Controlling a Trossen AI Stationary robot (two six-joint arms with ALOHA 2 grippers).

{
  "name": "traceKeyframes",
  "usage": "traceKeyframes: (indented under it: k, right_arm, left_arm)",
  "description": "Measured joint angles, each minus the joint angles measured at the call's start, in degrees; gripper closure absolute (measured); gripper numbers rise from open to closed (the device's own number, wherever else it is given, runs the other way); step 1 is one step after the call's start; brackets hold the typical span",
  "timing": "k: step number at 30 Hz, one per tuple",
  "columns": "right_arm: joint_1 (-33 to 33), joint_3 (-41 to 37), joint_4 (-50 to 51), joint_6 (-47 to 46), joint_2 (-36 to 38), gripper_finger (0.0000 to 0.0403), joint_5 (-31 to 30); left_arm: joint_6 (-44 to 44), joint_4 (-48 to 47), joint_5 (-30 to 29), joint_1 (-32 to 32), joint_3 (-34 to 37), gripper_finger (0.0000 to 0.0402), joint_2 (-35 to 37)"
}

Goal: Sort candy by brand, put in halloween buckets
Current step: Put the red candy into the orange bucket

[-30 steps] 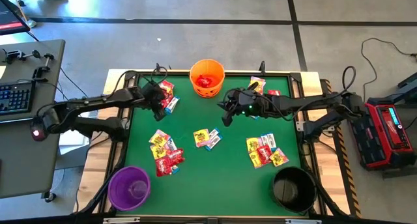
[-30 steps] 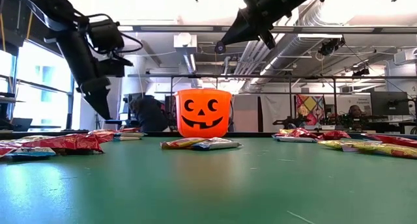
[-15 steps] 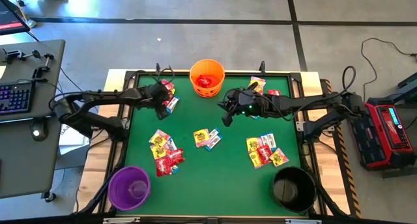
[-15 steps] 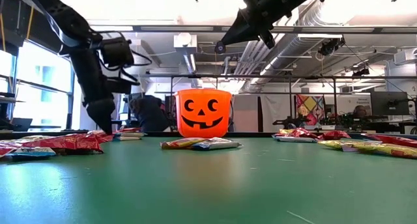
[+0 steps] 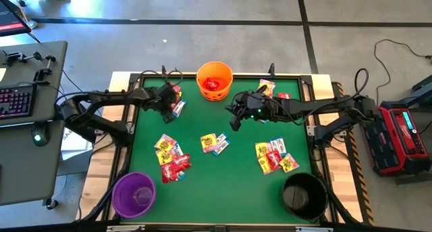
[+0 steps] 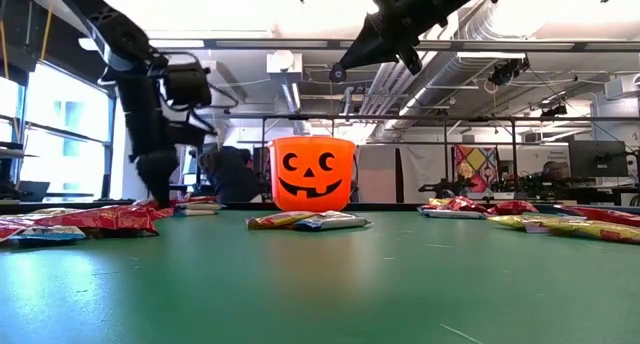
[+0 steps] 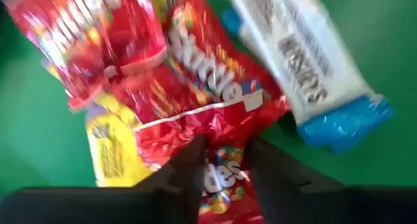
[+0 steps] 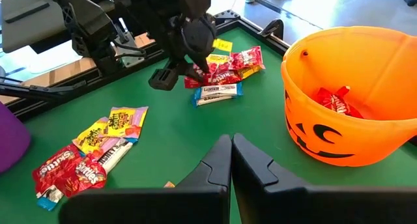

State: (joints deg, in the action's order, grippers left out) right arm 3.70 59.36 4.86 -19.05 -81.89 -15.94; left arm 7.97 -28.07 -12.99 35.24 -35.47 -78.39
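My left gripper (image 7: 225,160) is down on the candy pile (image 5: 175,100) at the table's far left and is closing on a red packet (image 7: 208,107). A white-blue packet (image 7: 306,61) and a yellow one (image 7: 111,152) lie beside it. The orange bucket (image 5: 214,80) stands at the far edge with red candy (image 8: 335,101) inside. The purple bucket (image 5: 133,193) and the black bucket (image 5: 304,195) stand at the near corners. My right gripper (image 8: 231,149) hovers shut above the table to the right of the orange bucket. My left gripper is closing its two fingers around the red packet's near end (image 7: 221,182). The fingers (image 7: 190,165) come steeply from above, slanting toward the far edge. The packet lies flat on the table among the other packets.
More candy lies in loose groups: near left (image 5: 172,158), in the middle (image 5: 214,143), near right (image 5: 275,156) and at the far right (image 5: 270,90). Green table (image 5: 223,185) shows between the groups. A raised frame (image 5: 128,124) rims the table.
My left gripper has come down and moved a little toward the far edge and the orange bucket, onto the far-left candy pile. My right arm has kept still.
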Motion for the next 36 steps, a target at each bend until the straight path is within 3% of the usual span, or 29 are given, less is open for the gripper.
traceKeyframes:
  k: [6, 16, 27, 36]
  right_arm:
    - [0.00, 0.01, -0.02, 0.00, 0.00, 0.0403, -0.17]
    - [0.00, 0.01, -0.02, 0.00, -0.02, 0.0403, -0.29]
    - [0.02, 0.01, -0.02, -0.15, -0.02, 0.0403, -0.37]
    - [0.01, 0.01, -0.02, -0.17, -0.02, 0.0403, -0.39]
  left_arm:
    - [0.14, -3.14, 0.99, -0.02, -5.26, 0.0394, 0.03]
    - [-0.03, -12.46, 5.91, -0.02, -14.85, 0.0401, 0.05]
    - [-0.44, -15.54, 9.73, -0.20, -28.50, 0.0401, -0.15]
    - [0.62, -16.55, 10.51, -1.82, -43.19, 0.0401, -8.09]
